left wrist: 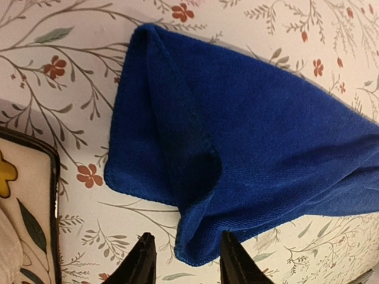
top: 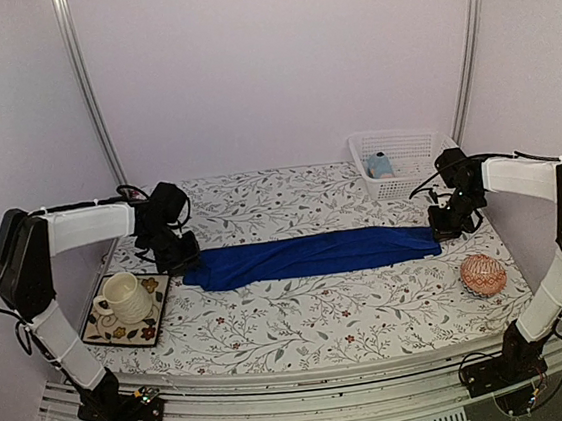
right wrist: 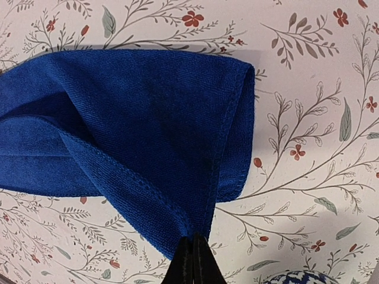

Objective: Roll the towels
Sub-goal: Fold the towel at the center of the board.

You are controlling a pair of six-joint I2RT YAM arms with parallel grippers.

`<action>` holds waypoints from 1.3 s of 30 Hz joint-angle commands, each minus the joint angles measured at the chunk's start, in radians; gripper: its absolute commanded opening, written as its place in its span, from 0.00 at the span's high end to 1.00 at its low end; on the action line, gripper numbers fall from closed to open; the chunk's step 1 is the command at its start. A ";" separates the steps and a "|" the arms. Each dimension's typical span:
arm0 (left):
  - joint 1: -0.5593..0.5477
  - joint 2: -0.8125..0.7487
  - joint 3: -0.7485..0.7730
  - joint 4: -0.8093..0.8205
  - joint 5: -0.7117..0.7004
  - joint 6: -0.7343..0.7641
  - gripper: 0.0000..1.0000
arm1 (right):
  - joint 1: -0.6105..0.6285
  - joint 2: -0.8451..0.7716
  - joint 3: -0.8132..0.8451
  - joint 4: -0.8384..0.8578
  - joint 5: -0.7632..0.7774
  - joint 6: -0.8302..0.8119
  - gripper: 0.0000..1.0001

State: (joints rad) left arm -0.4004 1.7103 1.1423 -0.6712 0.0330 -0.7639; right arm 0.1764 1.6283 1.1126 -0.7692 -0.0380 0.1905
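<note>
- Long blue towel (top: 311, 255) lies flat in a narrow band across the middle of the overhead frame, on the flowered table (top: 302, 314), running from centre-left to centre-right.
- My left gripper (left wrist: 186, 236) sits at the towel's end on the left of the frame. In the left wrist view its jaws stand apart at the bottom edge, with a folded corner of the towel lying between them. The cloth touches one finger, but there is a gap at the other, so nothing is pinched.
- My right gripper (right wrist: 192, 245) sits at the towel's end on the right of the frame. Its jaws are closed tight on a corner of the cloth, which fans up and to the left from the pinch.
- Light-blue towel (top: 381, 165) sits inside the white basket (top: 421, 180), upper right of the overhead frame, well apart from both grippers.
- Cup (top: 124, 295) stands on a flowered tile (top: 155, 326), lower left, just beside the left gripper.
- Patterned bowl (top: 483, 275) rests on the table, lower right, apart from the towel.
</note>
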 commanded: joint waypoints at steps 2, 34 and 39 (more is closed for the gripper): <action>-0.034 0.006 -0.026 -0.010 0.022 -0.012 0.66 | 0.002 -0.038 -0.008 0.015 0.023 -0.003 0.98; 0.032 0.056 0.230 -0.062 -0.148 0.007 1.00 | 0.002 -0.073 0.070 0.050 0.049 -0.026 0.98; 0.085 0.092 0.323 -0.081 -0.180 0.043 1.00 | -0.017 -0.017 0.163 0.060 0.073 -0.039 0.98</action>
State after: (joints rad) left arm -0.3614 1.7679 1.4006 -0.7128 -0.0967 -0.7586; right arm 0.1741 1.5692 1.1938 -0.7383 -0.0013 0.1699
